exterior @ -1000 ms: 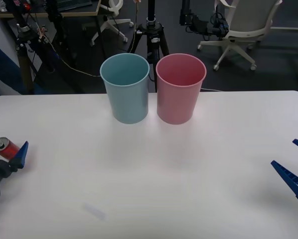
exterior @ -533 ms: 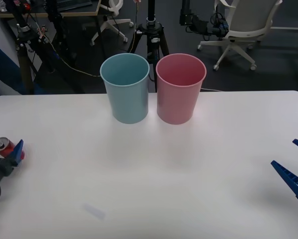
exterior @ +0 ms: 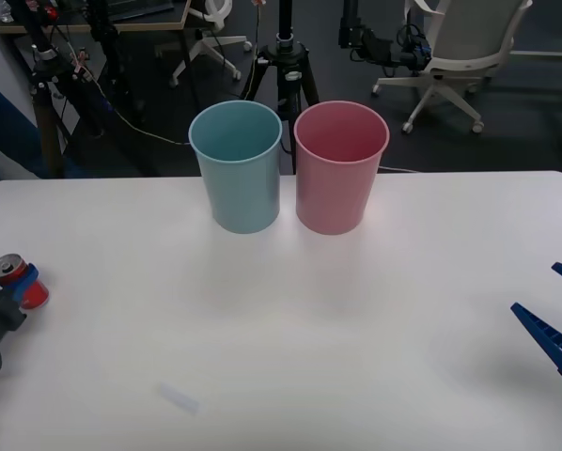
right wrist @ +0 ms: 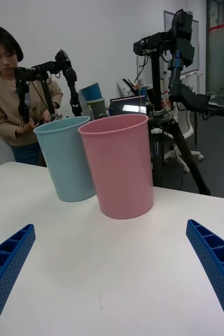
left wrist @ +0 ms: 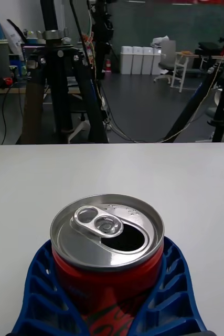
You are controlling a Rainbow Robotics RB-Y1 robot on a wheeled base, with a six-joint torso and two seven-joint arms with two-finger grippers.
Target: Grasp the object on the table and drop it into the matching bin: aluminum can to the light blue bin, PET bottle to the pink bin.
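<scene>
The red aluminum can [exterior: 16, 279] with its silver lid stands at the far left edge of the white table [exterior: 309, 319]. My left gripper [exterior: 20, 289] is shut on it; in the left wrist view the blue fingers [left wrist: 41, 294] hug both sides of the can [left wrist: 107, 247], whose opened top faces the camera. The light blue bin [exterior: 236, 169] and the pink bin [exterior: 341, 169] stand side by side at the back middle. My right gripper [exterior: 555, 315] waits open at the table's right edge, facing the pink bin [right wrist: 119, 165] and the light blue bin [right wrist: 67, 157].
A tripod [exterior: 286, 66] and an office chair [exterior: 455, 56] stand on the floor behind the table. A small pale strip [exterior: 178, 398] lies on the tabletop near the front left. Bare tabletop stretches between the can and the bins.
The left gripper's fingers have come together around the can, which now stands more upright between them. The right arm and both bins have not moved.
</scene>
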